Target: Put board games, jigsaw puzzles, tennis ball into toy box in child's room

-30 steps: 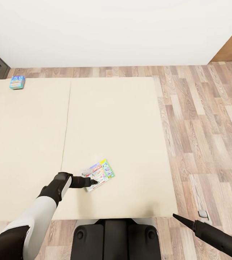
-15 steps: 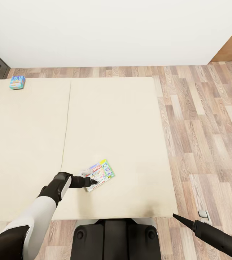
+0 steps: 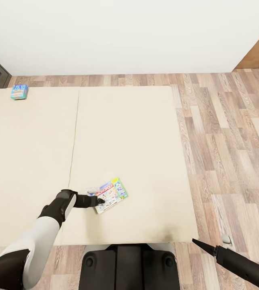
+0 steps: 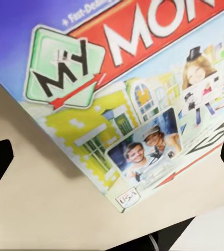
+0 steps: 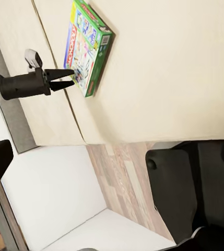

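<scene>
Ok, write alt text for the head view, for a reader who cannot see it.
The left gripper reaches the near edge of a Monopoly box lying on a beige bed. A smaller blue game box sits at the bed's far left corner, and the right gripper hangs over wood floor.

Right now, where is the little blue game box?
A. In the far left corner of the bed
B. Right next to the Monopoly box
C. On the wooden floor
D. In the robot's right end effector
A. The blue game box lies by itself on the bed near its far left corner, well away from the Monopoly box, which lies near the bed's front edge by the left end effector.
</scene>
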Robot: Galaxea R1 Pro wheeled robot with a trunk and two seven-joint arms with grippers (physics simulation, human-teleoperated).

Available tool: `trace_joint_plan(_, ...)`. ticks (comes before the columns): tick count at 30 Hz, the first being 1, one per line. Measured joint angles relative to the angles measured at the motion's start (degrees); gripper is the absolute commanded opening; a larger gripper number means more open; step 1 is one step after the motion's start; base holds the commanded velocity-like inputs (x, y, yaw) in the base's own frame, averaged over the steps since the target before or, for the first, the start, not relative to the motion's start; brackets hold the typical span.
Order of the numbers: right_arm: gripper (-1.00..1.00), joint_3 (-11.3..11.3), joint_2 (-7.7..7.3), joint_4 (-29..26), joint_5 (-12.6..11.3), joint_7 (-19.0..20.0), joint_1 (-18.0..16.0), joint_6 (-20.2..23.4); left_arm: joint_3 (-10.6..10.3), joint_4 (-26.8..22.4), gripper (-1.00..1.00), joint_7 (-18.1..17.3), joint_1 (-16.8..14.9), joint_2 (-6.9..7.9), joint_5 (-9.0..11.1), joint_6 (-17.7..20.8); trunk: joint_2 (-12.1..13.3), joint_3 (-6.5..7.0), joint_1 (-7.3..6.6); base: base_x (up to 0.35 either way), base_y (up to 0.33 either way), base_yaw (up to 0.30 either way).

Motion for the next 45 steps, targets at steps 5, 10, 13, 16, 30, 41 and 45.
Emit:
trace_joint_plan(5,1.00,0.10,0.00,0.06,0.00,-0.09,0.00,0.00,0.02,-0.01,1.00,0.45,-0.06,0.03,0.00,0.31,0.00,0.00,0.00,0.000,0.000,0.000)
trace_joint_plan(10,1.00,0.12,0.04,0.07,0.00,-0.11,0.00,0.00,0.04,0.04,1.00,0.55,-0.07,-0.04,0.00,0.08,0.00,0.00,0.00,0.000,0.000,0.000)
trace_joint_plan(13,1.00,0.13,0.07,0.08,0.05,-0.11,0.00,0.00,0.08,0.04,1.00,0.59,-0.07,-0.23,0.06,-0.16,0.00,0.00,0.00,0.000,0.000,0.000)
trace_joint_plan(16,1.00,0.13,0.08,0.07,0.07,-0.12,0.00,0.00,0.09,-0.02,1.00,0.75,-0.07,-0.37,0.08,-0.80,0.00,0.00,0.00,0.000,0.000,0.000)
trace_joint_plan(30,1.00,0.13,0.09,-0.13,0.14,-0.12,0.00,0.00,0.18,-0.08,1.00,6.98,-0.16,-0.84,0.52,-5.00,0.00,0.00,0.00,0.000,0.000,0.000)
trace_joint_plan(41,1.00,0.13,0.09,-0.19,0.10,-0.18,0.00,0.08,0.10,-0.07,1.00,7.57,-0.16,-1.24,0.64,-6.37,0.00,0.00,0.00,0.000,0.000,0.000)
trace_joint_plan(45,1.00,0.13,0.09,-0.19,0.09,-0.19,0.00,0.09,0.09,-0.06,1.00,7.44,-0.16,-1.24,0.81,-6.81,0.00,0.00,0.00,0.000,0.000,0.000)
